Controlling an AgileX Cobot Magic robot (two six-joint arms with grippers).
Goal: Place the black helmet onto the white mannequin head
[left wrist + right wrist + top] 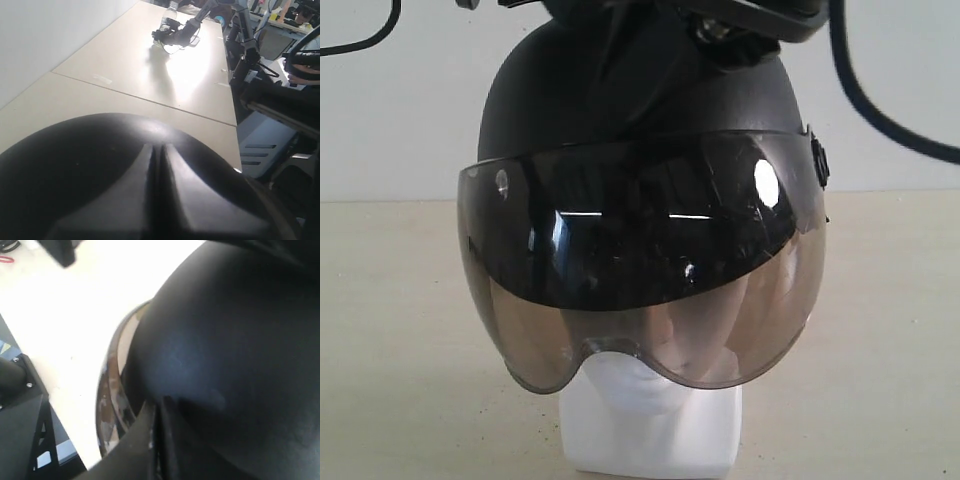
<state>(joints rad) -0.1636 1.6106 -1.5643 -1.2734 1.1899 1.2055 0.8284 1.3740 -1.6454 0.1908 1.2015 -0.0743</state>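
The black helmet [640, 110] sits over the white mannequin head [655, 425]. Its smoky visor [650, 290] covers the face, so only the chin and blocky neck base show below. My left gripper [159, 150] is shut, with its fingers together and lying on the helmet's dark shell [70, 185]. Nothing is between them. My right gripper [157, 410] is also shut and rests against the shell [225, 340], close to the visor's brown rim [111, 390]. In the exterior view both arms come down onto the helmet's crown from the top edge.
A long beige table [125, 65] runs away from the helmet, and another arm [177, 32] stands by a bottle at its far end. Dark equipment [270, 100] lines the table's side. A black cable [880, 110] hangs in front of the helmet at the right.
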